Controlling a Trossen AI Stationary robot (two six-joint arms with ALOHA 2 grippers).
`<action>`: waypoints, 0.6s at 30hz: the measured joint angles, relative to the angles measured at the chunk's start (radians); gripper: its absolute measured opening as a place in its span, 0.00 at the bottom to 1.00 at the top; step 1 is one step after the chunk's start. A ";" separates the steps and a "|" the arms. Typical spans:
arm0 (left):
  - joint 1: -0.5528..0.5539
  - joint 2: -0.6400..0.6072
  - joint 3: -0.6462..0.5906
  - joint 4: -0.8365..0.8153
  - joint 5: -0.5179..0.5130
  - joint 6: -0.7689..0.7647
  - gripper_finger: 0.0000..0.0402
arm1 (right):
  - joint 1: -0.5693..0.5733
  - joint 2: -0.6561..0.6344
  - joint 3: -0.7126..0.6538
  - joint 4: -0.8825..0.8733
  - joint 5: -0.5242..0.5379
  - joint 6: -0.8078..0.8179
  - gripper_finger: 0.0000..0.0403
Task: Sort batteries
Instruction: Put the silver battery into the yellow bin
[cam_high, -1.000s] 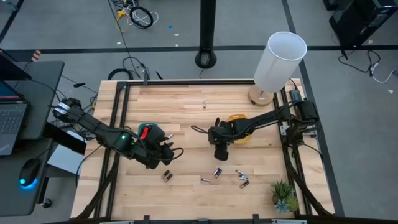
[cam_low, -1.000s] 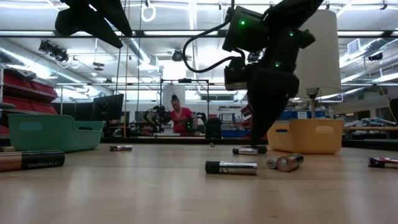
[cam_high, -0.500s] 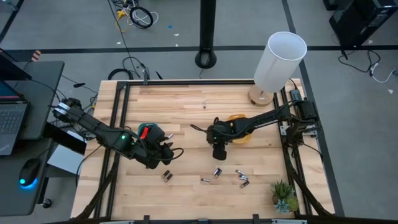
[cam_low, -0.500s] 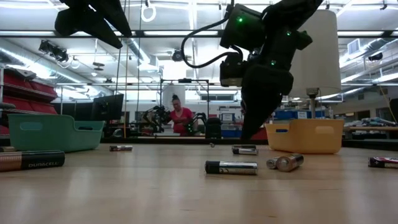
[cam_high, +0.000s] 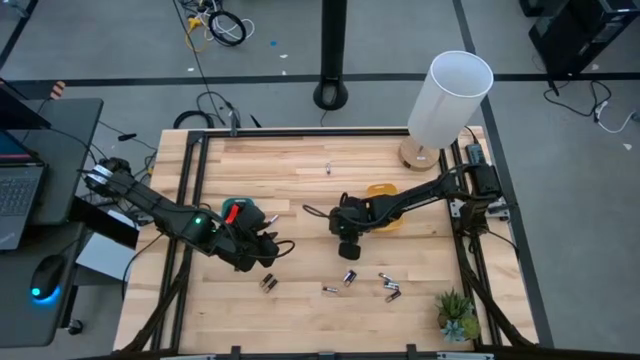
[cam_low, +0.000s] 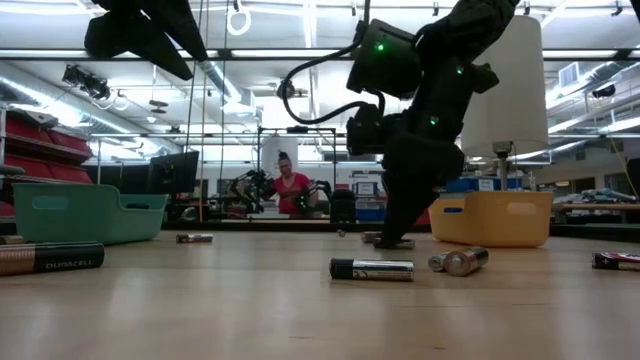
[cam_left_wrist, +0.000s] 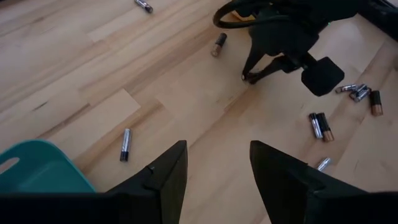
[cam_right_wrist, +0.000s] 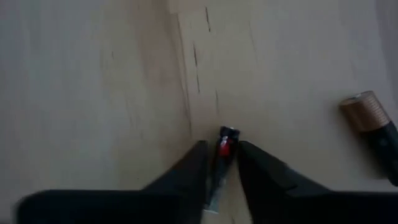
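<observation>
- My right pincer (cam_right_wrist: 219, 163) is down at the pale wooden bench (cam_high: 300, 170), its dark fingers (cam_right_wrist: 186, 171) clenched on a slim silver battery with a red-marked end (cam_right_wrist: 225, 143).
- A copper-topped black battery (cam_right_wrist: 372, 123) lies near it.
- More small cylindrical batteries (cam_high: 388, 288) lie scattered toward the bench's front edge.
- My left pincer (cam_left_wrist: 214, 177) hangs released above the bench, beside a teal plastic tray (cam_left_wrist: 34, 177).
</observation>
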 joint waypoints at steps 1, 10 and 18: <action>0.000 0.000 0.000 0.000 0.001 0.000 0.46 | 0.001 0.000 0.000 0.001 -0.001 -0.012 0.16; 0.000 0.000 0.000 -0.001 0.001 0.000 0.46 | -0.027 -0.049 -0.006 -0.026 -0.069 -0.063 0.05; 0.000 0.000 0.000 -0.047 0.001 0.000 0.46 | -0.062 -0.249 -0.007 -0.172 -0.022 -0.031 0.05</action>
